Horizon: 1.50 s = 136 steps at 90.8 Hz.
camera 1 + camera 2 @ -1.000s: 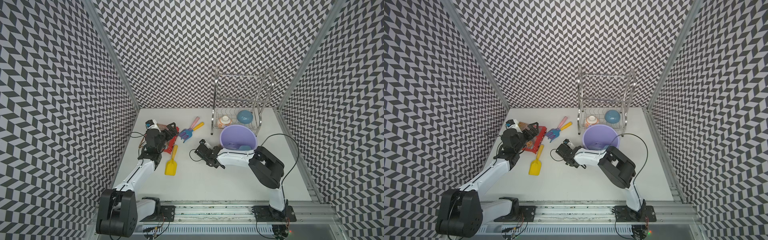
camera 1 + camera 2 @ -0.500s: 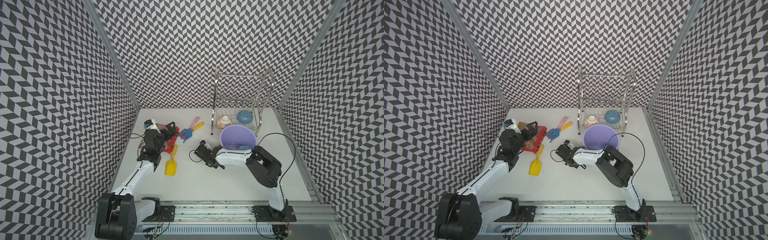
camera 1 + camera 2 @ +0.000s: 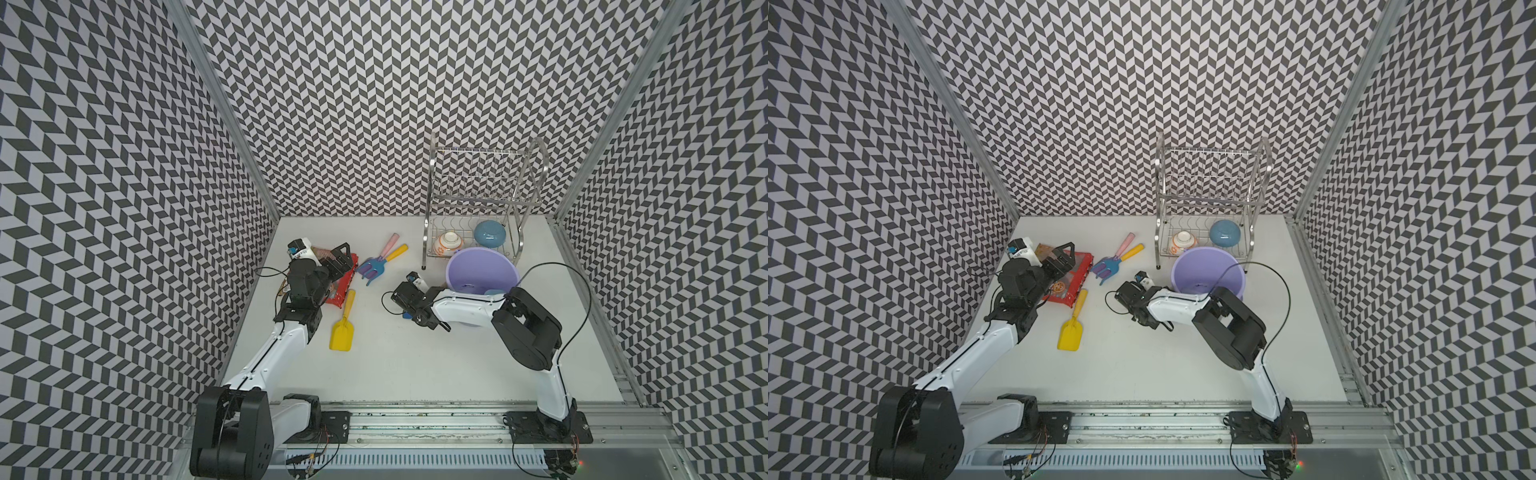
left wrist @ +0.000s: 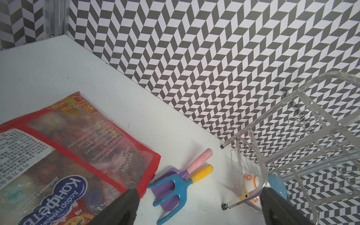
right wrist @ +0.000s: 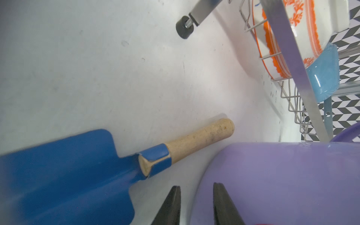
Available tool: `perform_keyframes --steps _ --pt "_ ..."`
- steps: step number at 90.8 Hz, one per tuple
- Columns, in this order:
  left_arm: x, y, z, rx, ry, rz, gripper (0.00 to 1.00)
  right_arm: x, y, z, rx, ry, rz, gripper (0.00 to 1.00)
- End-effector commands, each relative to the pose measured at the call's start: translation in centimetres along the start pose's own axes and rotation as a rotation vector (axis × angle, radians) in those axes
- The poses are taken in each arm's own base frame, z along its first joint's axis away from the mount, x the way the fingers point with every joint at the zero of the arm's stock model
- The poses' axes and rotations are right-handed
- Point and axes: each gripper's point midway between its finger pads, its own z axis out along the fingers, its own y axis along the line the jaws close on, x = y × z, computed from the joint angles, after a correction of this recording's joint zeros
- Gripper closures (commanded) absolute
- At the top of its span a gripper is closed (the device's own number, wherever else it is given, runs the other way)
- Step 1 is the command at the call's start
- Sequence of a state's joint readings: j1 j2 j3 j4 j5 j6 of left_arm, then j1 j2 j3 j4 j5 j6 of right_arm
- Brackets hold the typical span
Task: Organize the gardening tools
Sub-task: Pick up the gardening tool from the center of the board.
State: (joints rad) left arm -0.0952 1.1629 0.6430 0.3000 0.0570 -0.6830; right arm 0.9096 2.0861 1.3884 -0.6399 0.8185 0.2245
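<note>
over the table (image 3: 415,365) beside the purple bucket (image 5: 282,185), right gripper (image 5: 195,187) hovering with jaws slightly apart, gripping nothing, blue trowel (image 5: 68,175) lying alongside, left gripper (image 4: 199,190) gaping wide above the red packet (image 4: 58,155), rake (image 4: 173,187) lying over purple shovel, yellow spade (image 3: 342,332) resting nearby

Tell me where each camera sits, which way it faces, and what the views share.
Top views: high above the front rail, looking down toward the back wall over the whole table and rack; left arm and right arm show fully.
Left wrist: on the left arm above the packet, facing the rake and rack; tips of the open left claw show.
Right wrist: low beside the bucket, facing the trowel; right claw tips show.
Shared: both wrist views catch the orange-patterned bowl.
</note>
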Motion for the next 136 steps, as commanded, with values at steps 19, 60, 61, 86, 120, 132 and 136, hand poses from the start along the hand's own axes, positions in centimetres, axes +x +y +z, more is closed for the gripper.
perform_keyframes --steps 19,60,61,86,120,132,136 --pt "-1.5 -0.8 -0.5 0.029 -0.047 -0.01 0.0 -1.0 4.5 -0.7 -0.202 -0.046 -0.005 0.67" --pt "-1.7 -1.2 -0.8 0.045 -0.054 -0.014 0.0 -9.4 6.9 -3.3 -0.367 -0.214 0.02 0.24" --pt "-1.7 -1.2 -0.8 0.045 -0.054 -0.014 0.0 -9.6 6.9 -3.3 -0.368 -0.217 0.02 0.23" --pt "-1.6 -1.2 -0.9 0.047 -0.05 -0.006 0.0 -12.9 5.6 -3.2 -0.489 -0.273 0.022 0.1" --pt "-1.5 -1.2 -0.8 0.049 -0.042 0.006 0.0 -13.2 6.7 -3.1 -0.777 -0.27 0.06 0.0" --pt "-1.6 -1.3 -0.8 0.05 -0.043 0.011 0.0 -12.8 7.5 -3.0 -0.808 -0.26 0.041 0.0" --pt "-1.5 -1.3 -0.8 0.049 -0.042 0.012 0.0 -12.5 7.9 -2.8 -0.815 -0.249 0.034 0.0"
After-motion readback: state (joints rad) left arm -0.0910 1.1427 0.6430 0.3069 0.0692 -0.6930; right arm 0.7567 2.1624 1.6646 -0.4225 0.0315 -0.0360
